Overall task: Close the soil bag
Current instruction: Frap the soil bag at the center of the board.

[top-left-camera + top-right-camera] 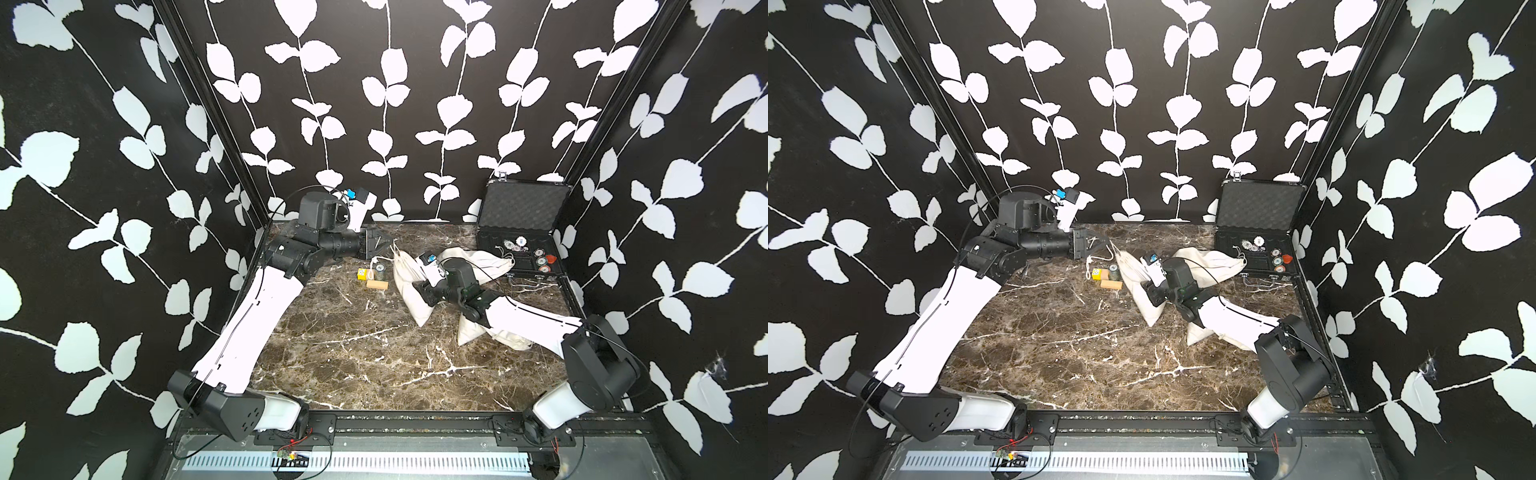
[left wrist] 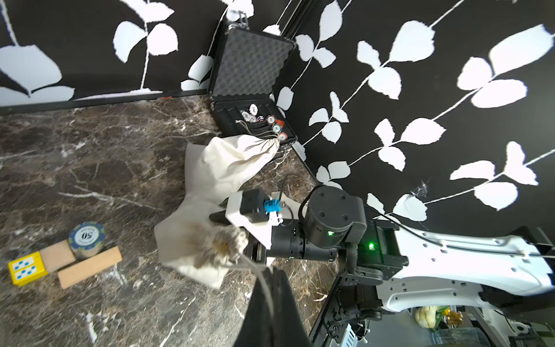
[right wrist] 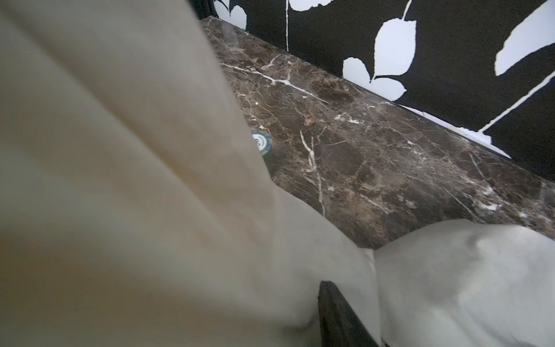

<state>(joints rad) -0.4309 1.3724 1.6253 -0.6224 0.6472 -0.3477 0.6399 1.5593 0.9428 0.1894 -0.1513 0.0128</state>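
Observation:
The soil bag [image 1: 406, 286] is a cream cloth sack hanging over mid-table, seen in both top views [image 1: 1144, 309]. Its mouth [image 2: 222, 245] is bunched and soil-stained. My left gripper [image 1: 388, 243] is at the back left of the bag and is shut on the bag's drawstring [image 2: 255, 266]. The cord runs taut from the mouth into the closed jaws [image 2: 271, 270]. My right gripper [image 1: 417, 289] is low beside the bag's body. In the right wrist view only one dark finger [image 3: 339, 312] shows, set off to one side. Bag cloth [image 3: 150, 180] lies against it and hides the other finger.
Another cream bag [image 1: 478, 258] lies behind, its tied neck at an open black case [image 1: 519, 208] holding poker chips. A further bag [image 1: 473, 334] lies under my right arm. A yellow block [image 1: 362, 274], a wooden block [image 1: 376, 284] and a chip stack [image 1: 380, 272] sit left of the soil bag.

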